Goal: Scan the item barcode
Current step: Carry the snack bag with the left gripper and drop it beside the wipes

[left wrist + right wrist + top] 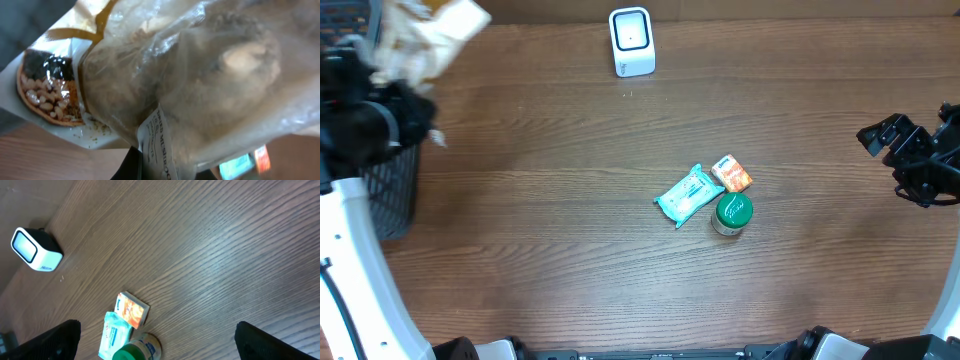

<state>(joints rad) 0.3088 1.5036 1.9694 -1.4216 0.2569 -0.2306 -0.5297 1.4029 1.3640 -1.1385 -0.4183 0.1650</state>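
The white scanner [631,40] was seen at the far edge of the table, its window visible from above. Nearest to it, well apart toward the front of the table and a little to its right, three items were clustered. An orange box [732,174] lay closest to the scanner, a teal wipes packet [688,195] just beside it, and a green-lidded jar [732,213] just beyond. None of them was gripped.

Farther from the scanner, well off to its left, the clear plastic bag [425,40] was held aloft by the left gripper [390,90], whose jaws were closed on it. The bag hung above the black mesh basket [390,195], which stood left of the scanner and nearer the table front. From the left wrist the bag filled the view. A white printed label [160,145] was made out, but no barcode could be identified.

Farthest from the scanner, at the right edge, the right gripper [885,160] was seen with its jaws spread wide and nothing between them.

The step in hand was judged to be bringing the bag from the basket to the open table. It would be done well if the bag were carried across to the open table and lowered onto it. Crumpled, glossy film is likely to glare, so for the later scan the labelled face should be presented flat and held steady. Since the side bearing the code was not established, a slow rotation in front of the window would be advisable.
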